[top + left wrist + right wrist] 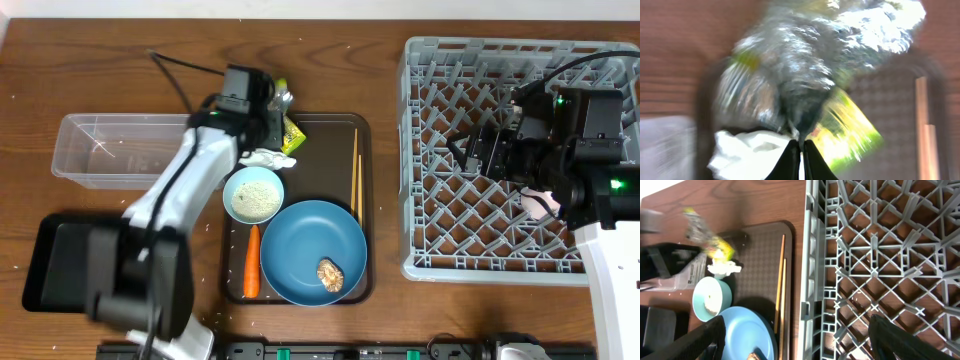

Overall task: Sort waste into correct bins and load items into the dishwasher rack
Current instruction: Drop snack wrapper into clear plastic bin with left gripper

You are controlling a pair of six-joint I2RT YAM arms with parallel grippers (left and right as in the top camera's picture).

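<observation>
My left gripper (pixel 272 112) is shut on the crumpled silver and yellow-green wrapper (pixel 287 128) at the far end of the brown serving tray (pixel 330 128). In the blurred left wrist view the black fingertips (pixel 792 157) pinch the wrapper (pixel 805 75), with the white napkin (pixel 747 150) just left of them. Rice fills the bowl (pixel 253 194). The blue plate (pixel 305 240) carries a brown lump (pixel 330 272). A carrot (pixel 252 262) lies beside it, and the chopsticks (pixel 356 175) lie along the tray's right side. Over the grey dishwasher rack (pixel 450 230), my right gripper (pixel 478 150) stands open and empty.
A clear tub (pixel 100 150) stands left of the tray and a black tray (pixel 55 262) sits under the left arm's base. A pinkish cup (pixel 545 205) shows in the rack beneath the right arm. The right wrist view shows the rack's wall (pixel 815 280) beside the chopsticks (pixel 781 290).
</observation>
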